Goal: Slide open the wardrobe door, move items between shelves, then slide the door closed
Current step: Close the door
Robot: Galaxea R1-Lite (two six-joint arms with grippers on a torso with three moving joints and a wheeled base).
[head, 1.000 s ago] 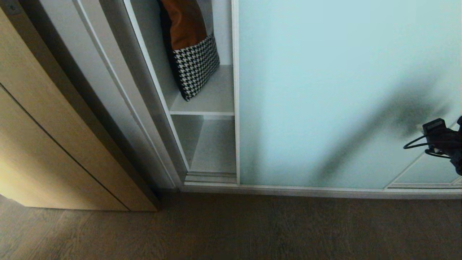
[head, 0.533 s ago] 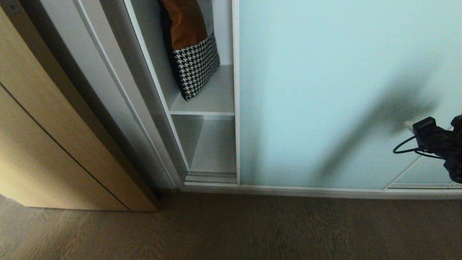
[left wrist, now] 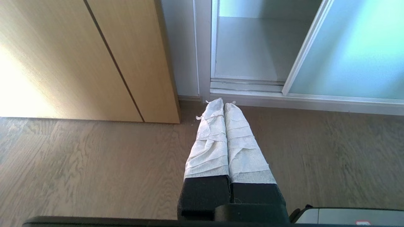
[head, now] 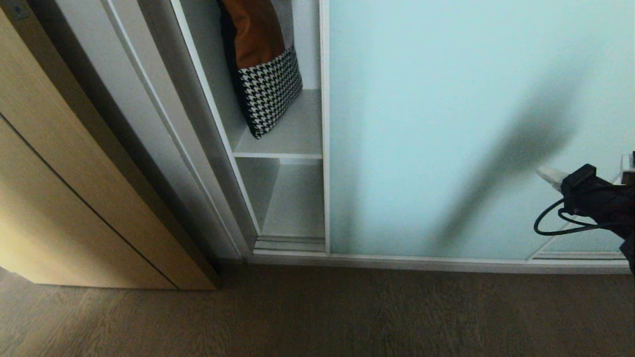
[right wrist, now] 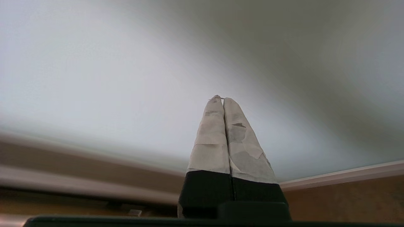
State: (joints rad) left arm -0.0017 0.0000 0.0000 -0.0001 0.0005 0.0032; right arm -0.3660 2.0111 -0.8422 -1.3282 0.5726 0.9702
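The sliding wardrobe door (head: pixel 446 124), a frosted aqua panel filling the centre and right of the head view, stands partly open, baring a strip of the shelves (head: pixel 287 144) at centre left, where an orange and houndstooth cushion (head: pixel 265 79) leans. Over the last second the right hand (head: pixel 548 174) has pushed further in from the right edge, its wrapped fingers pressed together and tip close to the glass, seemingly preparing to slide the door. The left hand (left wrist: pixel 225 105) hangs closed above the floor (left wrist: pixel 94 164).
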